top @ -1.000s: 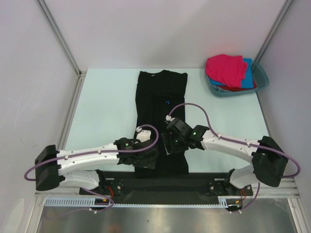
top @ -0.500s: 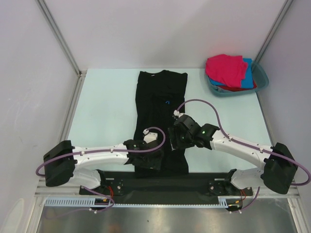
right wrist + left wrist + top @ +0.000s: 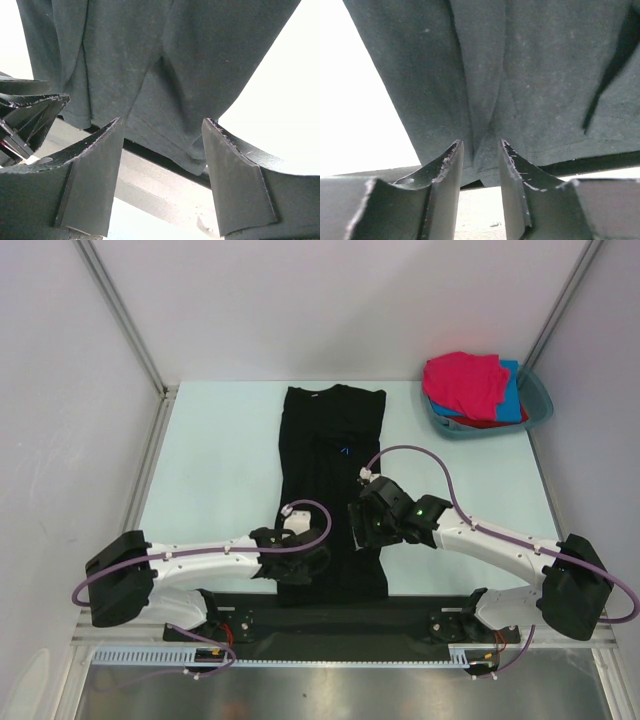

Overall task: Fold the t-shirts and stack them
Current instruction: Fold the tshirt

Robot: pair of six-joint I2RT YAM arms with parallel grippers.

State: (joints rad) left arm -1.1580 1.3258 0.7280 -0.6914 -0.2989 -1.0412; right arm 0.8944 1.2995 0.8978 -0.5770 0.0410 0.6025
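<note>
The black t-shirt [image 3: 330, 440] lies flat on the pale table, folded into a long strip with its collar at the far end. Its hem [image 3: 520, 150] reaches the near table edge. My left gripper [image 3: 312, 565] [image 3: 479, 142] is at the hem's left part, its jaws drawn in on a bunched ridge of the cloth. My right gripper [image 3: 362, 530] [image 3: 161, 122] hovers open over the hem's right part, its fingers wide apart, and the cloth [image 3: 150, 75] lies flat beyond them. Pink [image 3: 465, 380], blue [image 3: 512, 390] and red [image 3: 490, 422] t-shirts are piled at the back right.
A teal basin [image 3: 541, 405] at the table's back right corner holds the coloured shirts. A black mounting strip [image 3: 400, 612] runs along the near edge under the hem. White walls and metal posts close the table on three sides.
My left gripper's jaws have narrowed from wide open onto the hem. The right gripper has moved a little away from the hem toward the far right and stays open.
</note>
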